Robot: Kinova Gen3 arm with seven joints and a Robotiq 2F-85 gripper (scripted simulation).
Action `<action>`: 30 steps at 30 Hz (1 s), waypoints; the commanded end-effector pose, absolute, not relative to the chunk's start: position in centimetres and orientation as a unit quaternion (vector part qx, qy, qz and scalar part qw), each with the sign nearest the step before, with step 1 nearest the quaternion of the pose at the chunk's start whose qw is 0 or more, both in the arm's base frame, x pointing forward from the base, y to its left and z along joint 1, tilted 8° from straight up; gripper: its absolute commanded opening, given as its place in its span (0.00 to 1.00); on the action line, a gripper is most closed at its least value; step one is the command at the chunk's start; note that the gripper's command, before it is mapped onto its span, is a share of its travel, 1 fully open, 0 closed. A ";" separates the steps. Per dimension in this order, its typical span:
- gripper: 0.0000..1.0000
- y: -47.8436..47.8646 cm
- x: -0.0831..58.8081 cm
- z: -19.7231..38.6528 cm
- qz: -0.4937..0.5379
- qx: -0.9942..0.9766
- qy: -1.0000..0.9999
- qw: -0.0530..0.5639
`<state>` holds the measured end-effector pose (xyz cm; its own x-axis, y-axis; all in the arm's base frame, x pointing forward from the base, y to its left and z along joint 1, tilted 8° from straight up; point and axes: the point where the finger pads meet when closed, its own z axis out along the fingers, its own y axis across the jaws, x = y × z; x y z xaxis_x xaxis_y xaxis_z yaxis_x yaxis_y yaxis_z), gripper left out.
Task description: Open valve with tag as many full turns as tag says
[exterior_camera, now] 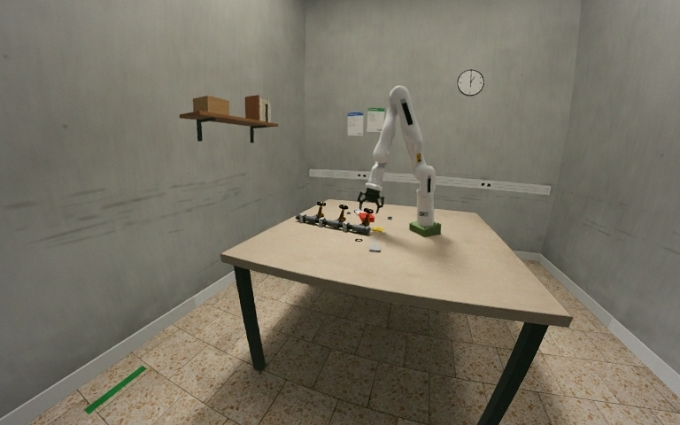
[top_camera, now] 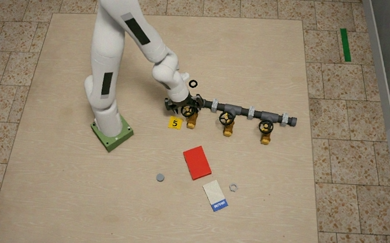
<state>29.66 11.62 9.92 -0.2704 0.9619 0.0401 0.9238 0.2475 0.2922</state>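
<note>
A grey pipe [top_camera: 244, 111] lies on the table with three brass valves, each with a black handwheel: left [top_camera: 188, 111], middle [top_camera: 226, 119], right [top_camera: 265, 126]. A yellow tag [top_camera: 175, 122] marked 5 lies beside the left valve. My gripper [top_camera: 184, 104] is open and hangs directly over the left handwheel, fingers to either side of it. In the exterior view the gripper [exterior_camera: 370, 201] sits just above that valve [exterior_camera: 367, 215], with the pipe [exterior_camera: 333, 222] to its left.
A red block [top_camera: 197, 162], a white and blue card [top_camera: 215, 195], a grey disc [top_camera: 160, 177], a grey nut [top_camera: 232, 184] and a black ring [top_camera: 191, 81] lie on the table. My green base [top_camera: 112, 134] stands to the left.
</note>
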 end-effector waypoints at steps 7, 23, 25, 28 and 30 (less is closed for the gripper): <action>0.64 11.6 29.7 10.0 0.130 0.602 0.784 0.073; 0.64 11.6 29.7 10.0 0.130 0.602 0.784 0.073; 0.64 11.6 29.7 10.0 0.130 0.602 0.784 0.073; 0.64 11.6 29.7 10.0 0.130 0.602 0.784 0.073; 0.64 11.6 29.7 10.0 0.130 0.602 0.784 0.073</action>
<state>29.66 11.62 9.95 -0.2646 0.9635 0.0416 0.9254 0.2415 0.2921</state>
